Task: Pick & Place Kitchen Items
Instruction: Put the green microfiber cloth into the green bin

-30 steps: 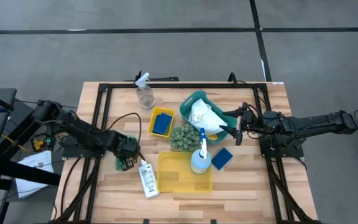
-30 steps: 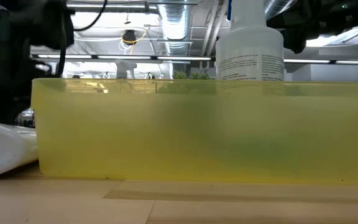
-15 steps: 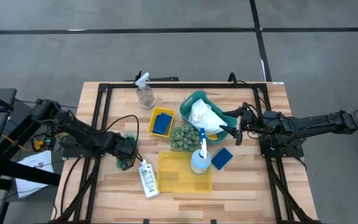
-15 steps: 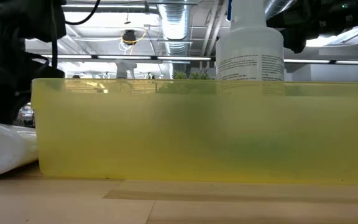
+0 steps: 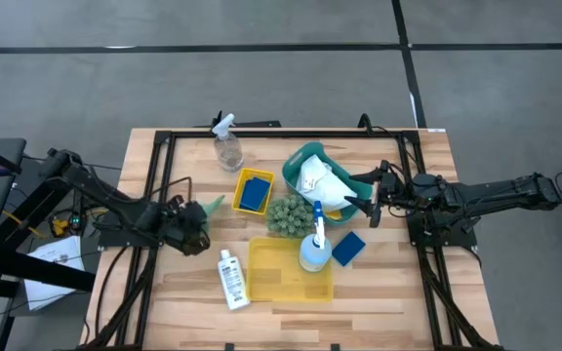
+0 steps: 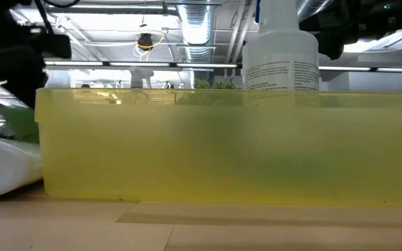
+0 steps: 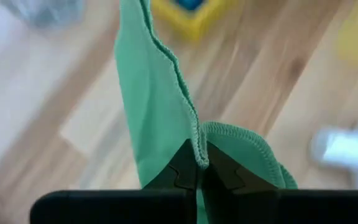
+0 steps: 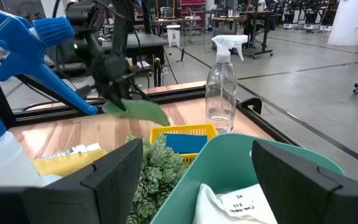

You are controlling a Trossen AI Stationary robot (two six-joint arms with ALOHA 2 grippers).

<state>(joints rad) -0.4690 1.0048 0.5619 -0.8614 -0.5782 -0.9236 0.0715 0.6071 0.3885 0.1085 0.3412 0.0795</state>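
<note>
My left gripper (image 5: 193,230) is shut on a green cloth (image 5: 209,206) at the table's left middle; the cloth also shows in the left wrist view (image 7: 154,106) and the right wrist view (image 8: 138,111). A small white bottle (image 5: 230,279) lies on its side near it. My right gripper (image 5: 370,202) is open and empty beside the right rim of the teal basket (image 5: 308,156), which holds white cloths (image 5: 322,185). A blue and white spray bottle (image 5: 314,246) stands in the large yellow bin (image 5: 286,273). A blue sponge (image 5: 348,247) lies on the table. My left gripper pinches the green cloth at a stitched hem edge (image 7: 197,144) between its two fingers. The hem is doubled over at the fingertips, so more than one layer is in the hold. The cloth spreads out past the fingertips and looks lifted off the table (image 8: 143,112).
A clear spray bottle (image 5: 227,148) stands at the far left. A small yellow bin (image 5: 254,191) holds a blue sponge. A green bumpy ball (image 5: 287,214) sits between the bins. A black frame (image 5: 261,132) runs along the table's edges.
My left gripper has risen and gone a little toward the far edge, away from the white bottle. The green cloth has come up with it, from bunched under the gripper to spread out beyond the fingertips. The right arm has kept still.
</note>
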